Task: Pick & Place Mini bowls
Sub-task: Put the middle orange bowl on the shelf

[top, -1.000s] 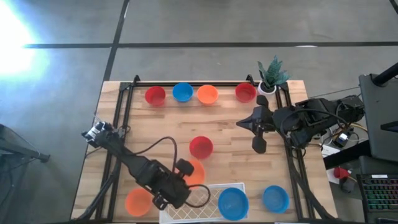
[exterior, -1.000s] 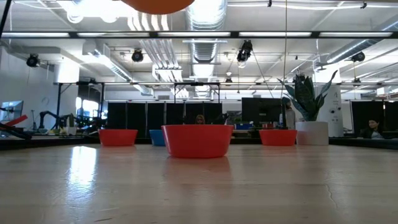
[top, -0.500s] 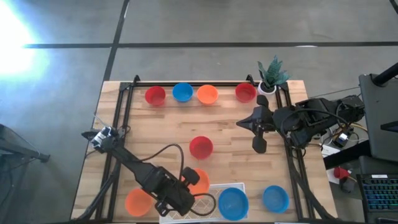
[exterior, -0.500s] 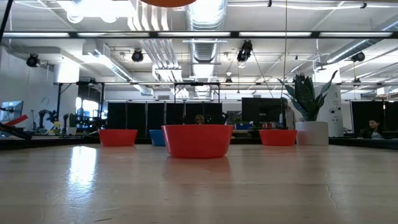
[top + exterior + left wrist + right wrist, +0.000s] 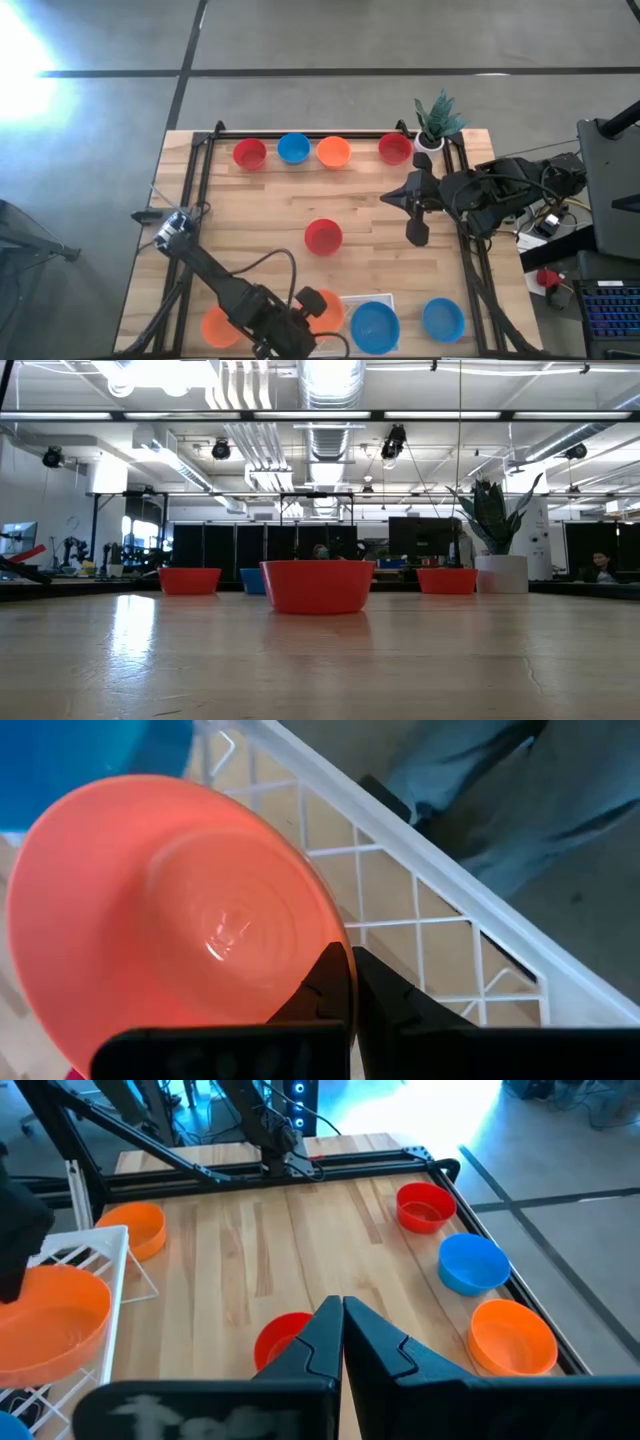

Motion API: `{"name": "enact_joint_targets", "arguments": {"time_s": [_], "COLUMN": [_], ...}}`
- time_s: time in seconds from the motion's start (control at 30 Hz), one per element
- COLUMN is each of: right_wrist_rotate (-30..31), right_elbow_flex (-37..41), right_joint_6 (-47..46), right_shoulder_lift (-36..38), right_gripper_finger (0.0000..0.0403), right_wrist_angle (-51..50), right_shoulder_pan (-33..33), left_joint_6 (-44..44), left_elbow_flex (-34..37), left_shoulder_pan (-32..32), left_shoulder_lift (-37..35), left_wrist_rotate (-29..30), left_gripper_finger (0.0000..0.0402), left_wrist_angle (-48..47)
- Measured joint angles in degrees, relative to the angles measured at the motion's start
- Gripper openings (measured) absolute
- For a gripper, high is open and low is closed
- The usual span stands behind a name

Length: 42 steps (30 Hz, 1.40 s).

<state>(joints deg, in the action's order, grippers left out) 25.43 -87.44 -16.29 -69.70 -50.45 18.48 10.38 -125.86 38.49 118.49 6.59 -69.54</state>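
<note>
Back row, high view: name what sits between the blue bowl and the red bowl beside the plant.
One orange bowl lies between the blue bowl and the red bowl by the plant.

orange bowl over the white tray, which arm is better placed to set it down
The left. Its hand is shut on the orange bowl, right above the white tray at the table's near edge. The right hand hangs idle on the far right side, holding nothing.
</note>
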Motion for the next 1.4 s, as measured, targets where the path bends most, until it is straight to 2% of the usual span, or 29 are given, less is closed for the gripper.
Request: {"name": "enact_joint_targets", "arguments": {"time_s": [0.23,0.4,1.13,1.4], "right_wrist_rotate": [0.0,0.0,0.1,0.1], "right_elbow_flex": [0.0,0.0,0.0,0.0], "right_joint_6": [0.0,0.0,-0.2,-0.2], "right_shoulder_lift": [0.2,0.6,1.8,1.8], "right_gripper_finger": [0.0008,0.0008,0.0008,0.0008], "right_wrist_angle": [0.0,0.0,0.2,0.2], "right_shoulder_pan": [0.0,0.0,0.0,0.0], "left_joint_6": [-0.1,-0.5,-1.3,-1.5], "left_elbow_flex": [-0.1,0.0,0.5,0.5], "left_shoulder_pan": [0.0,0.3,0.4,0.4], "left_shoulder_lift": [0.4,0.3,0.3,0.3], "left_wrist_rotate": [0.0,-2.7,-2.7,-2.3], "left_gripper_finger": [0.0,0.0,0.0009,0.0035], "left_wrist_angle": [1.5,3.8,6.9,7.0]}}
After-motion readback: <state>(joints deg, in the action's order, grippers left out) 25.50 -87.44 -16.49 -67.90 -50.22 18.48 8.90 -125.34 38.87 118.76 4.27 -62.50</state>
